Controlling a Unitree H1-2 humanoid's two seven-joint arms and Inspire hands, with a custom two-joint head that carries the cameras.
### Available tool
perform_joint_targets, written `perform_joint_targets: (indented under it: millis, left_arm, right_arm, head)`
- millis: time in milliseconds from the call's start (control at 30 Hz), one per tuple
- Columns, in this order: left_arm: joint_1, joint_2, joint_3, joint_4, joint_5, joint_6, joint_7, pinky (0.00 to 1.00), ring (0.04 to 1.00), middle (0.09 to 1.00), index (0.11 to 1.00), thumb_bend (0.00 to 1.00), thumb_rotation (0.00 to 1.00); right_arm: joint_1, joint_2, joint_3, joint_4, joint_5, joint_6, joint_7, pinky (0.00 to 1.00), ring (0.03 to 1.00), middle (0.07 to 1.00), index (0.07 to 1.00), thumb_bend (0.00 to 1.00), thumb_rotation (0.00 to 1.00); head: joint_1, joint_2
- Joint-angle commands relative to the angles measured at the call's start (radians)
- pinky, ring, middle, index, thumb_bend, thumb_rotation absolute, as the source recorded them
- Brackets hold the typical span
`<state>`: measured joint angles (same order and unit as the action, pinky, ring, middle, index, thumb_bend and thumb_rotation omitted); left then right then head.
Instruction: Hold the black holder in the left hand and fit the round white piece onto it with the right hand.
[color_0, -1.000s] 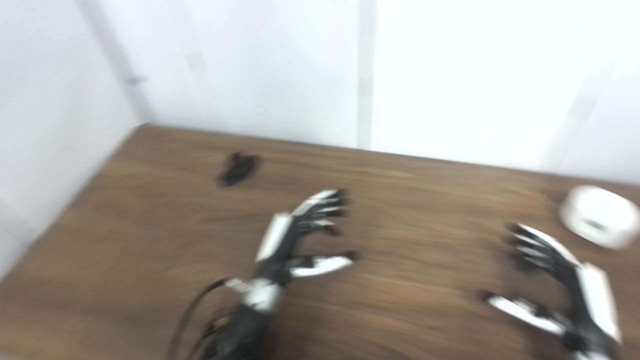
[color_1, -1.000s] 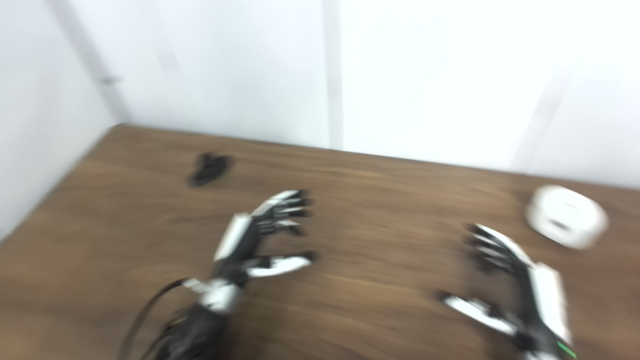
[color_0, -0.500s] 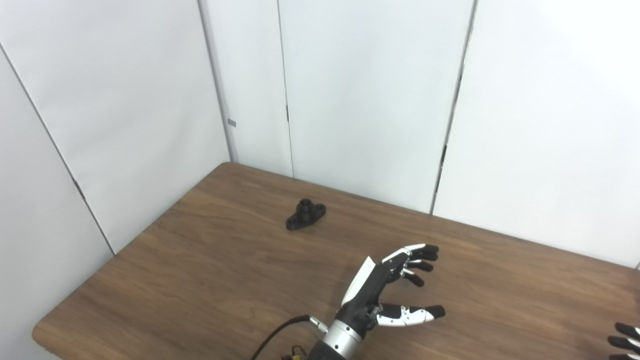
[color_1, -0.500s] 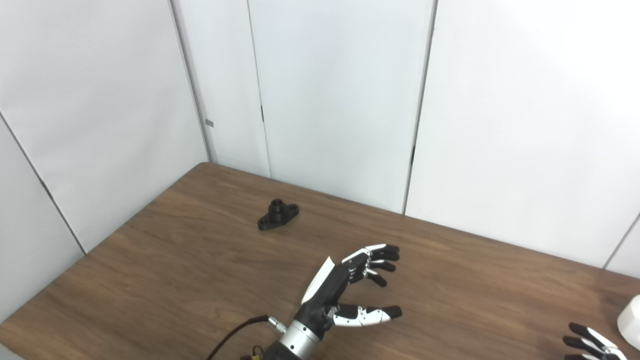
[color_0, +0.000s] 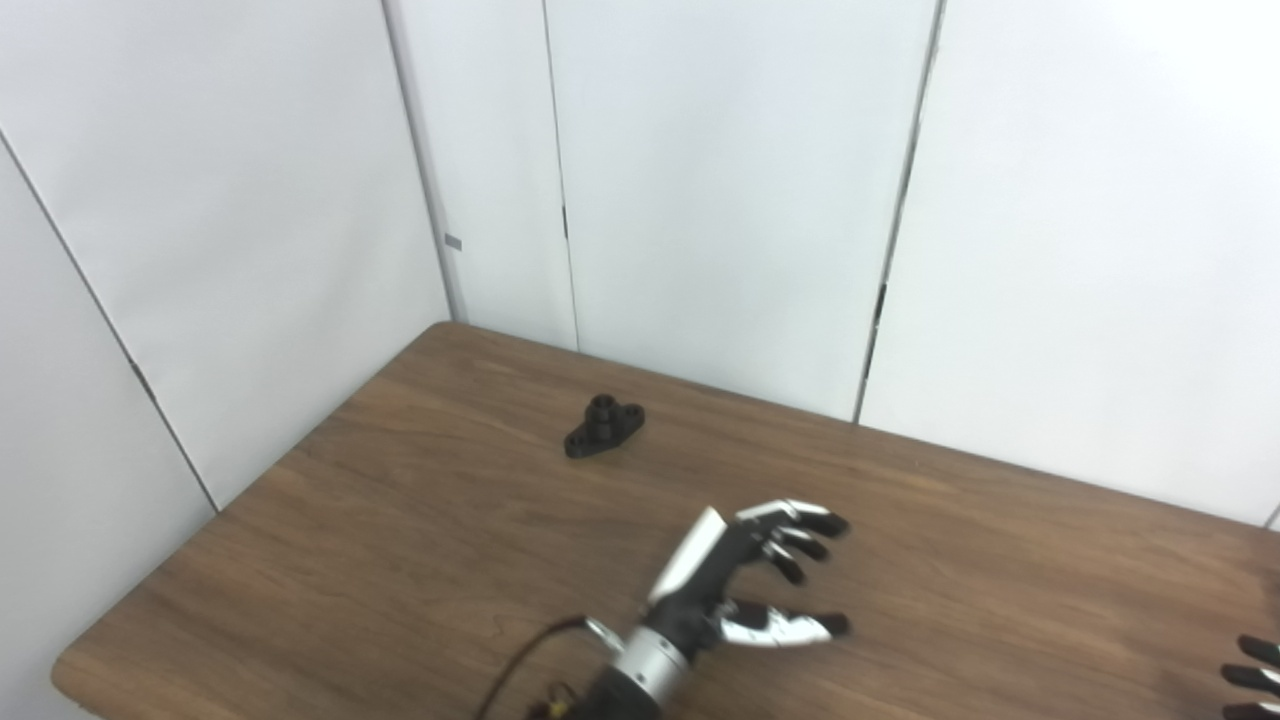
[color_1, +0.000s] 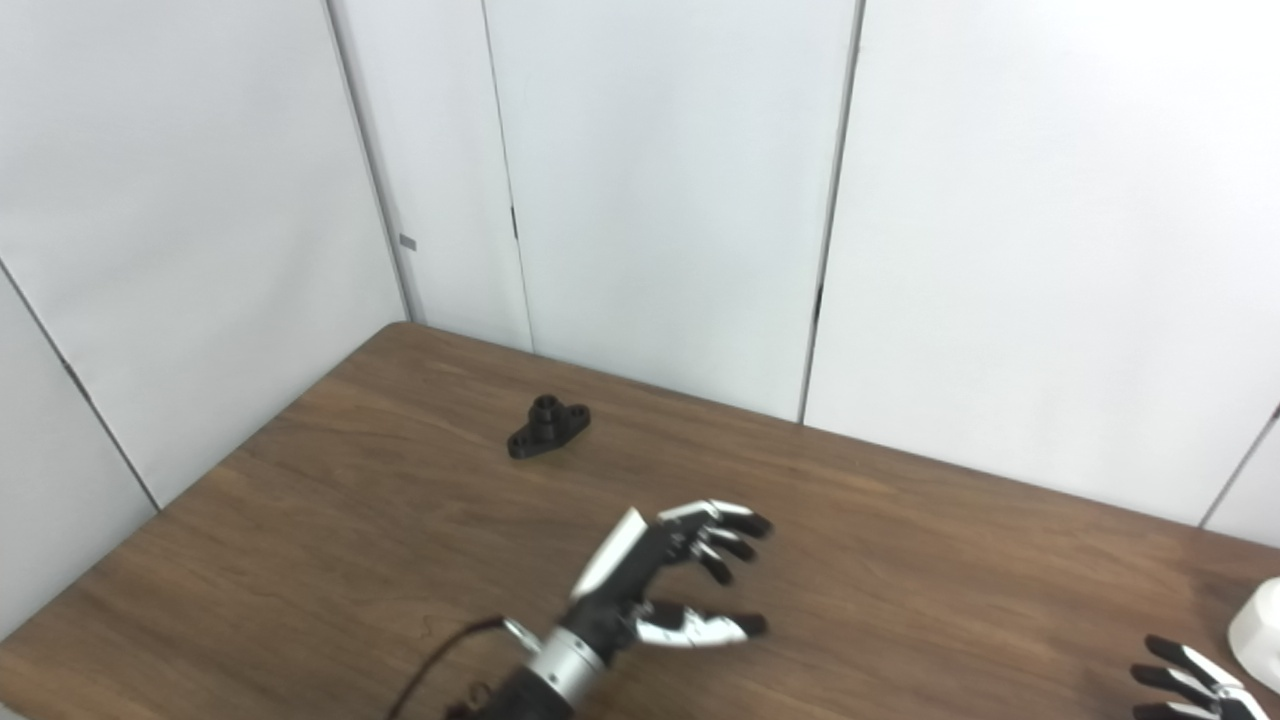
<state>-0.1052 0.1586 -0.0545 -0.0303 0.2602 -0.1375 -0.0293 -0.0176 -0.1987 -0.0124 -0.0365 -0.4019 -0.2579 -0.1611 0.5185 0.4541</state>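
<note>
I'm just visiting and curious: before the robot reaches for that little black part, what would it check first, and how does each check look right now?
1. Black holder in view and lying free on the table: ok.
2. Left hand holds nothing, fingers apart: ok.
3. Left hand at the holder: not ok; it is nearer the robot and to the holder's right, with bare wood between them.
4. Way from left hand to holder free of other things: ok.
5. Round white piece in view: barely; only its edge shows at the right border of the right eye view.
6. Right hand ready to pick it up: cannot tell; only its fingertips show, beside the piece.
</note>
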Motion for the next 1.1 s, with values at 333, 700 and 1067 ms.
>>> perform_joint_targets:
  millis: [333,700,1067]
  left_arm:
    - [-0.112,0.105,0.039,-0.073,0.138,0.091,0.019,0.53,0.703,0.746,0.686,0.81,0.05]
    - [-0.165,0.158,0.138,-0.115,0.273,0.192,0.102,0.66,0.759,0.778,0.687,0.80,0.05]
    - [-0.216,0.201,0.230,-0.092,0.222,0.233,0.113,0.63,0.788,0.796,0.669,0.80,0.01]
  right_arm:
    - [-0.018,-0.019,-0.009,0.007,0.004,-0.040,-0.011,0.49,0.589,0.698,0.768,0.67,0.00]
    - [-0.015,-0.021,-0.010,-0.003,0.004,-0.027,-0.004,0.50,0.594,0.701,0.774,0.67,0.00]
    - [-0.014,-0.024,-0.008,-0.005,0.004,-0.026,0.002,0.50,0.595,0.701,0.771,0.67,0.00]
  head:
    - [0.004,0.014]
    - [0.004,0.025]
    - [0.006,0.031]
